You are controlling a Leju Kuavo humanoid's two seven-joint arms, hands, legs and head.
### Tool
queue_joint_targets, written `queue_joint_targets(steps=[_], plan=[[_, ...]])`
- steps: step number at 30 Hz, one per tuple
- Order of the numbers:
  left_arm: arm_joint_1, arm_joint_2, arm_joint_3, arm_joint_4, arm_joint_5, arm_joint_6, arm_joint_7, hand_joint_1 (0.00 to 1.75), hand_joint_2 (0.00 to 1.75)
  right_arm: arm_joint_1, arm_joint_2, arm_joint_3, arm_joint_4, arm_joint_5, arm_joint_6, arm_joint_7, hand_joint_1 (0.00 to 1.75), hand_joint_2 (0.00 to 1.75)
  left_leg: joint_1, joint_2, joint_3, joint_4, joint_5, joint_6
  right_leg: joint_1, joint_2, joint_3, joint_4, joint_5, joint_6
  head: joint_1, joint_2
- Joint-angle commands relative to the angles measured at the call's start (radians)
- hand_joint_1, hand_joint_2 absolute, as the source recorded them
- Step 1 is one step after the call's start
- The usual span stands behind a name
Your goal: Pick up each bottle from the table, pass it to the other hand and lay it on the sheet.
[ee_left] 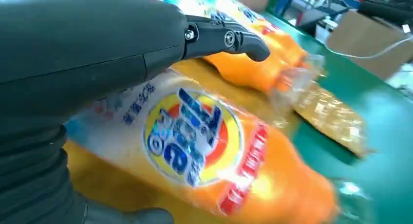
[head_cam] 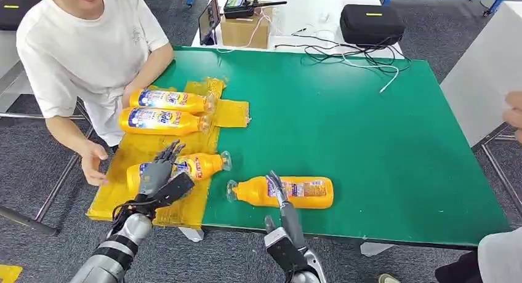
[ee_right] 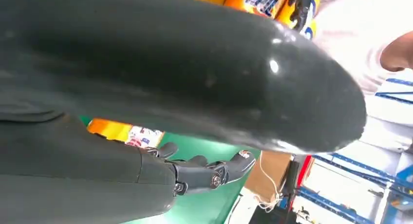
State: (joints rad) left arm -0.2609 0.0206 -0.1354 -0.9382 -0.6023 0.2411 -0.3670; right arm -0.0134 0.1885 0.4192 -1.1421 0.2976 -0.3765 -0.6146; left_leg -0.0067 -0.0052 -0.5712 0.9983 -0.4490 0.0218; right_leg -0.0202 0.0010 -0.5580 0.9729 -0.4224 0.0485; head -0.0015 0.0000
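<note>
Three orange detergent bottles lie on the yellow sheet at the table's left: two side by side at the far end and a third nearer me. My left hand hovers over that third bottle with its fingers stretched out, not gripping. A fourth bottle lies on the bare green table, cap pointing left. My right hand is at its near side, fingers straight and reaching over its label, holding nothing.
A person in a white shirt sits at the table's left, one hand by the sheet's edge, the other by the far bottles. Another person's hand is at the right edge. A cardboard box, cables and a black case are behind the table.
</note>
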Motion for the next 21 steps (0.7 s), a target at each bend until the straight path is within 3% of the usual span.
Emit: queue_joint_targets(steps=[1, 3, 8, 12, 16, 21], plan=[[0.085, -0.030, -0.008, -0.152, 0.075, 0.006, -0.044, 0.00, 1.75, -0.029, -0.029, 0.033, 0.059, 0.007, 0.000, -0.003, 0.00, 0.00, 0.002, 0.001, -0.002, 0.001, 0.000, -0.001, 0.002, 0.000, -0.002, -0.001, 0.000, -0.002, 0.000, 0.000], [0.091, -0.031, -0.047, -0.209, 0.080, 0.022, -0.079, 0.00, 1.75, -0.036, -0.046, 0.058, 0.069, 0.099, -0.090, -0.024, 0.00, 0.00, 0.001, 0.000, -0.004, 0.000, 0.000, -0.001, 0.002, -0.001, -0.003, -0.001, 0.000, -0.002, 0.000, 0.000], [0.105, -0.041, -0.119, -0.387, 0.109, 0.074, -0.079, 0.00, 1.75, -0.040, -0.036, 0.055, 0.096, 0.074, -0.065, -0.026, 0.00, 0.00, 0.001, -0.003, -0.007, 0.001, 0.000, -0.001, 0.002, -0.003, -0.006, 0.000, 0.000, -0.001, 0.000, 0.000], [0.106, -0.042, -0.127, -0.403, 0.111, 0.077, -0.076, 0.00, 1.75, -0.039, -0.034, 0.056, 0.097, 0.076, -0.069, -0.029, 0.00, 0.00, 0.001, 0.000, -0.008, 0.001, 0.000, -0.001, 0.001, -0.001, -0.007, -0.001, 0.000, -0.001, 0.000, 0.000], [0.149, -0.065, -0.174, -0.514, 0.177, 0.091, -0.117, 0.00, 1.75, -0.033, -0.049, 0.065, 0.071, 0.131, -0.159, -0.040, 0.00, 0.00, 0.001, 0.000, -0.009, 0.001, 0.000, -0.001, 0.001, -0.001, -0.008, 0.000, 0.000, -0.001, 0.000, 0.000], [0.167, -0.072, -0.191, -0.548, 0.177, 0.110, -0.108, 0.00, 1.75, -0.030, -0.057, 0.067, 0.056, 0.140, -0.166, -0.040, 0.00, 0.00, 0.001, 0.000, -0.010, 0.001, 0.000, 0.000, 0.001, -0.001, -0.009, -0.001, 0.000, -0.001, 0.000, 0.000]])
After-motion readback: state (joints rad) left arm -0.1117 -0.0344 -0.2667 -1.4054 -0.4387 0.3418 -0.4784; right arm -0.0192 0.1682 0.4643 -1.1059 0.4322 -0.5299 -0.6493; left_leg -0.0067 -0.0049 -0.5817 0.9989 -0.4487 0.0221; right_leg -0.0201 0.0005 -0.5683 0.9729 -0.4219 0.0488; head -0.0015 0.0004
